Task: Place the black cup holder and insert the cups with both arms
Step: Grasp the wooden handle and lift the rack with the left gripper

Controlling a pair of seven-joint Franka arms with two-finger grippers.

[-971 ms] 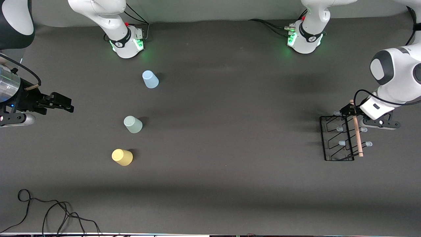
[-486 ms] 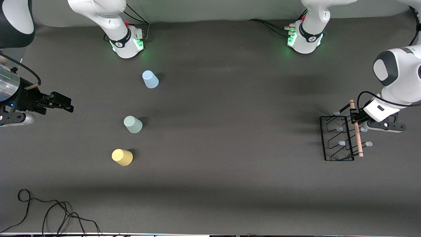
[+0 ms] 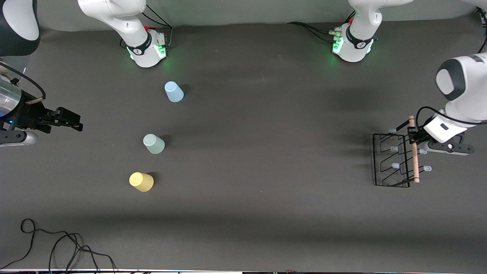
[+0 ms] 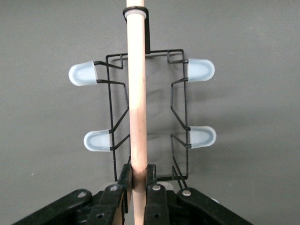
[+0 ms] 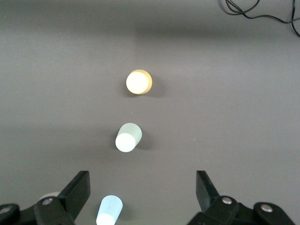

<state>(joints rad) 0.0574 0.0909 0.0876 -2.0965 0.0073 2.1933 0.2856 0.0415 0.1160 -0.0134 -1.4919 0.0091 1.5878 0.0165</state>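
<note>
From the front, the black cup holder [image 3: 392, 160] sits on the table [image 3: 266, 152] at the left arm's end. The left gripper [image 3: 412, 137] is clamped on its wooden handle [image 3: 414, 160]. At the right arm's end stand three upside-down cups in a row: the blue cup [image 3: 174, 91] nearest the bases, the green cup [image 3: 153, 144] in the middle, the yellow cup [image 3: 141, 181] nearest the camera. The right gripper [image 3: 68, 118] waits in the air beside them, toward the table's edge.

In the left wrist view, the fingers [image 4: 123, 187] pinch the handle [image 4: 136, 93] tightly above the rack's blue-capped pegs [image 4: 82, 74].

In the right wrist view, the right gripper [image 5: 143, 192] spreads wide and holds nothing, with the yellow cup [image 5: 138, 82], green cup [image 5: 128, 138] and blue cup [image 5: 109, 210] below.
</note>
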